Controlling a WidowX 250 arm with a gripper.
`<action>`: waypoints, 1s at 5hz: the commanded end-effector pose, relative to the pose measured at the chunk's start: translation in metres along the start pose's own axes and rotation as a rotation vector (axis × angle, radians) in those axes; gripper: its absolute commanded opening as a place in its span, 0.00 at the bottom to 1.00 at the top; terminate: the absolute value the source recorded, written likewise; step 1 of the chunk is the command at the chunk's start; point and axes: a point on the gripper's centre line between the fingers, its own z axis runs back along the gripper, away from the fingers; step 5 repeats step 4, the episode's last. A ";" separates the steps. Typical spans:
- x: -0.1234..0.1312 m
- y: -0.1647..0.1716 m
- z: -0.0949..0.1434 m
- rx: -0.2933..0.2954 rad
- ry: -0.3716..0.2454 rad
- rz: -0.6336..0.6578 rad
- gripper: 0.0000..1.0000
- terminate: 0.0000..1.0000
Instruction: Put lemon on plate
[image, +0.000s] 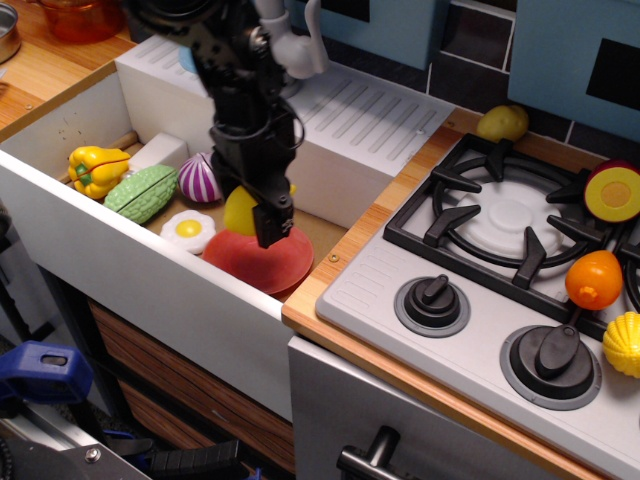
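My gripper (252, 212) is shut on the bright yellow lemon (240, 211) and holds it low inside the sink, right over the back part of the red-coral plate (262, 262). The lemon looks to be touching or just above the plate; I cannot tell which. The black arm hides part of the lemon and the plate's far rim. The plate lies on the sink floor near the front right corner.
In the sink lie a fried egg (188, 229), a purple onion half (197, 179), a green vegetable (141, 193), a yellow bell pepper (96, 168) and a white block (157, 151). The white sink wall (130, 270) is in front. The stove (500, 230) with toy fruits stands to the right.
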 end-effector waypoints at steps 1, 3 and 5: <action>0.004 0.004 -0.005 0.014 -0.054 -0.026 1.00 0.00; 0.004 0.004 -0.005 0.014 -0.054 -0.026 1.00 0.00; 0.004 0.004 -0.005 0.014 -0.054 -0.026 1.00 1.00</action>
